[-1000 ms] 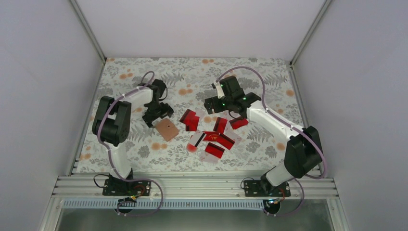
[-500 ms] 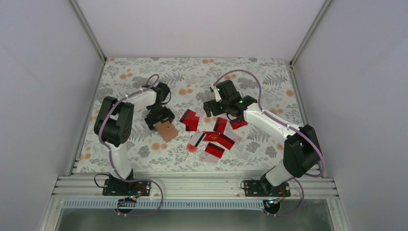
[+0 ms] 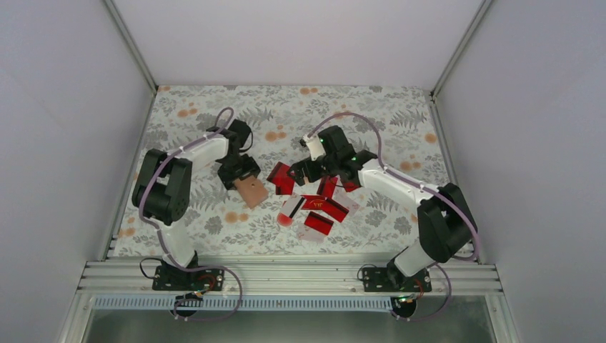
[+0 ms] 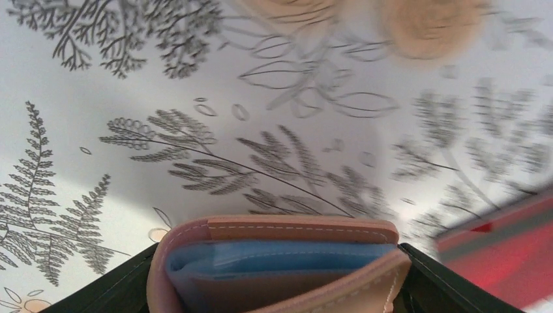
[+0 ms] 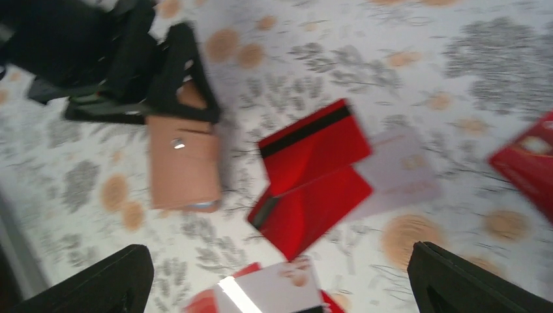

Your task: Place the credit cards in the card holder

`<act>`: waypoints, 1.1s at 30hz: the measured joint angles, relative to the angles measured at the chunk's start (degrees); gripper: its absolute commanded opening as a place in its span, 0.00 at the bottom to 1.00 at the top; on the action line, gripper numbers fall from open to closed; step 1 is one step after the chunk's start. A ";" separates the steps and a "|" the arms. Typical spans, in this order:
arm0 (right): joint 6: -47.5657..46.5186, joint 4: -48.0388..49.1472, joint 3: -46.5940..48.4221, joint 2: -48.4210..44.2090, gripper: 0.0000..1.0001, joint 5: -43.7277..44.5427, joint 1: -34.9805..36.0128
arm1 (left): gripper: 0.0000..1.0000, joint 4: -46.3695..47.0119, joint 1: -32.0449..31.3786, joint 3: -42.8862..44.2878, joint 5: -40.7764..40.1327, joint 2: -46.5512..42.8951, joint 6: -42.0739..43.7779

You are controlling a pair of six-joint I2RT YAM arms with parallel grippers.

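Floral cloth covers your table, grey ferns and orange blooms, boxed in by plain pale walls. Nearest the arm bases lie the cards, a loose scatter a little right of centre. They are mostly glossy red, several overlap, and a few pale ones sit among them.

Just left of that scatter and not touching it, the card holder lies flat on the cloth. It is tan, with a small stud on its upper face (the right wrist camera shows this plainly). Your left gripper sits over the card holder's far end. From the left wrist camera its fingers stand fairly wide, one against each side of the card holder, which fills the gap between them. The edge facing the lens gapes a little and shows light blue inside. A red card sits blurred at that view's right.

Your right gripper hangs above the far side of the scatter, fingers spread wide with nothing between them. Below it you see two red cards overlapping, the upper one with a black stripe. A pale card is tucked under their right side. Beyond both grippers the cloth runs on to the back wall.
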 measured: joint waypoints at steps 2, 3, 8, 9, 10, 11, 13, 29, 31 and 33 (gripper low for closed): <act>0.22 1.03 -0.17 0.68 0.99 -4.81 0.33 | 0.80 1.03 -0.17 0.00 0.37 -1.81 0.33; 0.33 1.68 -0.17 1.11 0.98 -6.45 0.46 | 0.80 1.53 -0.31 0.00 0.39 -2.99 0.68; 1.51 3.76 -0.20 3.13 0.95 -13.81 0.83 | 0.80 2.62 -1.22 1.14 0.09 -9.25 2.95; 1.66 4.02 -0.20 3.19 0.94 -14.69 0.83 | 0.80 2.75 -1.40 1.51 0.02 -10.05 3.32; 1.73 4.31 -0.17 3.26 0.94 -15.72 0.83 | 0.80 2.91 -1.66 1.90 -0.17 -10.95 3.82; 1.77 4.59 -0.17 3.32 0.93 -16.48 0.83 | 0.80 3.13 -1.88 2.19 -0.31 -11.87 4.33; 1.84 5.09 -0.17 3.50 0.92 -17.57 0.83 | 0.77 3.48 -2.14 2.36 -0.52 -13.60 5.05; -13.31 6.95 -2.62 1.79 0.94 -17.14 0.87 | 0.75 3.63 -2.40 8.57 4.90 -17.51 19.98; -15.98 7.23 -3.43 -0.63 0.93 -16.31 0.87 | 0.75 3.37 -2.40 9.90 6.93 -18.75 22.80; -17.86 7.63 -3.43 -2.12 0.93 -15.37 0.87 | 0.75 3.04 -2.40 11.23 8.94 -19.82 25.00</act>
